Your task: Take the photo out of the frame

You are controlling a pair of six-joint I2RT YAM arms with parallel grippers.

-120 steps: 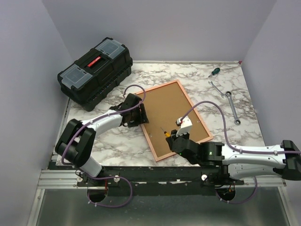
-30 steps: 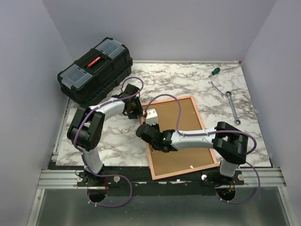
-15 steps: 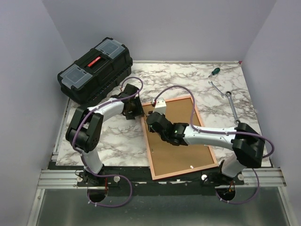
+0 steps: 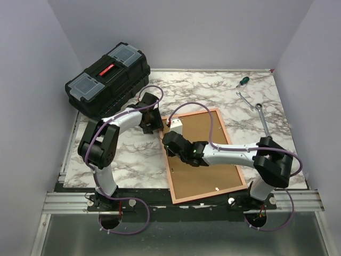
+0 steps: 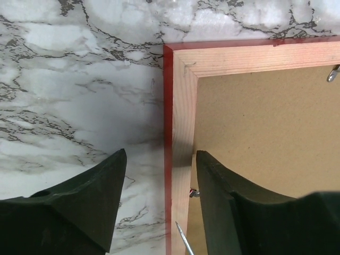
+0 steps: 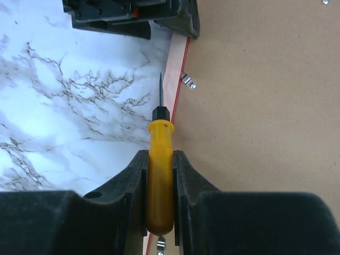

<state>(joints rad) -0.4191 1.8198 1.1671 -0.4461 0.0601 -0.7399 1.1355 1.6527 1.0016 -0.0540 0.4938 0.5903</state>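
The frame point(image 4: 209, 194) lies face down mid-surface point(image 4: 133, 160), backing board point(image 4: 200, 176) up, the photo hidden beneath. The left hand point(image 5: 160, 159), arm stretched forward, stands partly open astride the frame's left rail near its far corner, gripping nothing. The right hand point(image 6: 160, 156), reaching across the board, clamps a yellow screwdriver point(image 6: 160, 180) pointing along that rail, with bare marble to its left.

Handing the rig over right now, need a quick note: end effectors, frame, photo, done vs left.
Left end effector: open, straddling the frame at its left rail near the far corner, gripping nothing.
Right end effector: shut on a yellow screwdriver, tip beside a clip on that rail.
Frame lies face down, backing in place; photo not visible.
Done: nothing out. Left: likely free clips, lift backing, take photo.
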